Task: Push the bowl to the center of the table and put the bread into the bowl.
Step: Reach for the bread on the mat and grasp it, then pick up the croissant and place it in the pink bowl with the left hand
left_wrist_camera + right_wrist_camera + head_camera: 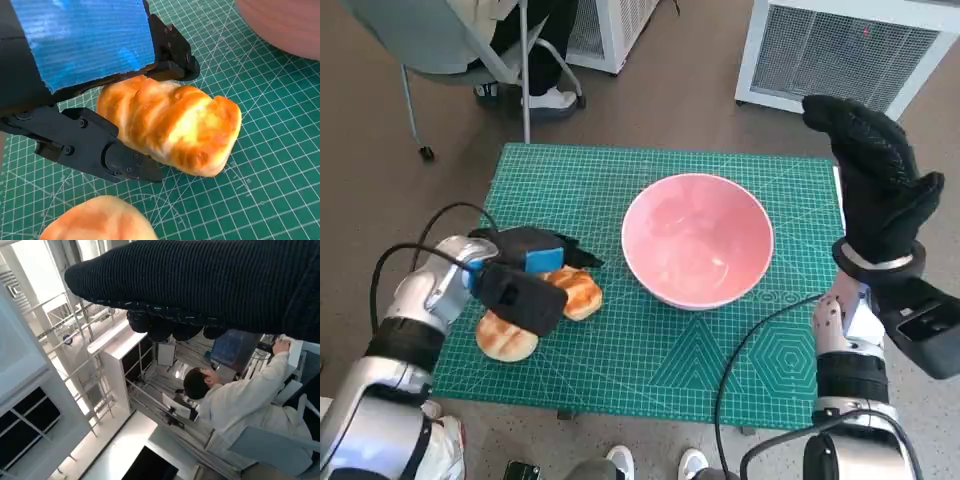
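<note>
The pink bowl (698, 240) stands empty near the middle of the green cutting mat (740, 360); its rim shows in the left wrist view (285, 25). Left of it lie two golden bread rolls. My left hand (525, 270) reaches over the farther roll. In the left wrist view that roll (170, 122) lies on the mat with black fingers (172, 52) pressed against one side and the thumb against the other. The second roll (507, 338) (100, 220) lies loose beside the hand. My gloved right hand (880, 185) is raised at the mat's right edge, fingers extended, holding nothing.
A chair (450, 40) and a person's feet (545, 98) are behind the table's far left corner. White grilled units (850, 45) stand at the back right. Shoes (620, 462) show at the table's near edge. A seated person (235, 400) appears in the right wrist view.
</note>
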You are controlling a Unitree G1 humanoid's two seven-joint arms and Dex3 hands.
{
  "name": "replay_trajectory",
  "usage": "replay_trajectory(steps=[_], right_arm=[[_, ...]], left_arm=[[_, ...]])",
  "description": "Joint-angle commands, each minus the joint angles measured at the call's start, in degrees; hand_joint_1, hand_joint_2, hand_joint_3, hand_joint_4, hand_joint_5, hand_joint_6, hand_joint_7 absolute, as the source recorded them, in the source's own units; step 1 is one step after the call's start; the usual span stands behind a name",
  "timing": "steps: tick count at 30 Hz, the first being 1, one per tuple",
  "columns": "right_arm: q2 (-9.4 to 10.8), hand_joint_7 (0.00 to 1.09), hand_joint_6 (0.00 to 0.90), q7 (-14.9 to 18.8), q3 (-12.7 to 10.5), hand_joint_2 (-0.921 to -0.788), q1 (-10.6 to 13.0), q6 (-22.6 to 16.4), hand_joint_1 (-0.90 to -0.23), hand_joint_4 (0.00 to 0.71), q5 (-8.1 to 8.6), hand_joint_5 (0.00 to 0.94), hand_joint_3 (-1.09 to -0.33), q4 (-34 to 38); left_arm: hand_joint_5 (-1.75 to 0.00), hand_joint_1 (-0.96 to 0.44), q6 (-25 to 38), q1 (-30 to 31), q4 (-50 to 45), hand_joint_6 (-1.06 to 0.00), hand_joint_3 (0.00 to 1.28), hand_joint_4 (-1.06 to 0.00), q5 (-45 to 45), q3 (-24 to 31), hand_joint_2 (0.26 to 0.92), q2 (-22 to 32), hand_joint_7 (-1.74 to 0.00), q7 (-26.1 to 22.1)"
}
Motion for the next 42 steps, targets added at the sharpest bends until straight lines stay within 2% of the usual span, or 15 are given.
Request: replay_trajectory(steps=[1,2,4,5,6,7,9,12,18,23,30,32,37,42], right_arm=[[0.5,0.16,0.314,-0.7,-0.1,-0.921,1.6,-0.1,-0.605,0.355,-0.51,0.001,-0.775,0.5],[0.5,0.16,0.314,-0.8,-0.1,-0.921,1.7,-0.1,-0.605,0.355,-0.58,0.001,-0.775,0.5],[0.5,0.16,0.314,-0.9,-0.1,-0.921,1.7,0.0,-0.605,0.354,-0.62,0.000,-0.776,0.4],[0.5,0.16,0.314,-0.9,-0.1,-0.921,1.7,0.1,-0.605,0.354,-0.64,0.000,-0.777,0.4],[0.5,0.16,0.314,-1.0,-0.2,-0.921,1.8,0.1,-0.606,0.354,-0.69,0.000,-0.777,0.4],[0.5,0.16,0.314,-1.0,-0.2,-0.921,1.8,0.2,-0.609,0.353,-0.74,0.000,-0.777,0.4],[0.5,0.16,0.314,-1.0,-0.2,-0.921,1.9,0.2,-0.613,0.351,-0.75,0.000,-0.776,0.2],[0.5,0.15,0.314,-1.0,-0.2,-0.921,2.0,0.3,-0.616,0.350,-0.70,0.000,-0.775,0.1],[0.5,0.15,0.314,-1.2,-0.1,-0.921,2.1,0.2,-0.616,0.348,-0.92,0.000,-0.774,0.3],[0.4,0.15,0.312,-1.4,-0.2,-0.921,2.2,0.3,-0.616,0.345,-1.07,0.000,-0.774,0.4],[0.4,0.15,0.311,-1.5,-0.3,-0.921,2.1,0.3,-0.616,0.344,-1.05,0.000,-0.774,0.5],[0.5,0.15,0.311,-1.5,-0.3,-0.921,2.0,0.4,-0.616,0.344,-0.99,0.000,-0.774,0.5],[0.5,0.15,0.312,-1.5,-0.3,-0.921,2.0,0.5,-0.616,0.343,-0.70,0.000,-0.774,0.3],[0.8,0.15,0.313,-1.4,-0.2,-0.921,2.2,0.4,-0.614,0.343,-0.48,0.000,-0.773,-0.1]], left_arm=[[-0.04,-0.12,-4.2,0.5,4.5,-0.64,0.02,-0.54,0.9,-1.5,0.817,-1.4,-0.05,3.2],[-0.04,-0.12,-5.2,0.4,5.2,-0.66,0.02,-0.57,0.9,-1.6,0.824,-1.4,-0.05,4.3],[-0.05,-0.09,-6.9,0.3,6.3,-0.78,0.02,-0.70,0.9,-1.6,0.864,-1.4,-0.08,6.0],[-0.27,-0.07,-7.7,0.2,6.7,-0.76,0.03,-0.69,0.8,-1.6,0.876,-1.4,-0.30,6.7],[-0.61,-0.05,-8.8,0.1,7.1,-0.71,0.07,-0.64,0.4,-1.3,0.892,-1.2,-0.64,7.1],[-0.83,-0.03,-9.6,0.0,7.5,-0.69,0.07,-0.63,0.1,-1.1,0.902,-1.1,-0.83,7.4],[-1.01,-0.02,-11.3,-0.3,8.1,-0.68,0.07,-0.65,-0.8,-0.5,0.911,-0.9,-0.96,7.8],[-1.17,0.00,-12.7,-1.4,8.8,-0.70,0.05,-0.67,-2.4,0.6,0.917,-0.3,-1.00,7.2],[-1.39,0.00,-12.7,-4.1,8.0,-0.74,0.08,-0.59,-7.4,4.2,0.921,0.7,-0.90,3.3],[-1.44,0.00,-11.9,-6.3,5.2,-0.77,0.08,-0.56,-13.3,8.9,0.921,1.7,-0.86,-0.3],[-1.43,0.00,-10.7,-8.9,0.2,-0.81,0.06,-0.55,-19.3,15.0,0.918,1.4,-0.84,0.3],[-1.40,0.00,-10.6,-9.6,-0.9,-0.82,0.06,-0.56,-20.1,15.9,0.915,1.0,-0.85,0.9],[-1.22,0.00,-10.1,-11.9,-3.6,-0.78,0.04,-0.61,-21.1,16.9,0.918,-0.8,-1.03,2.4],[-1.15,0.00,-8.5,-14.7,-5.9,-0.77,0.03,-0.64,-20.0,16.2,0.917,-3.3,-1.08,3.3]])
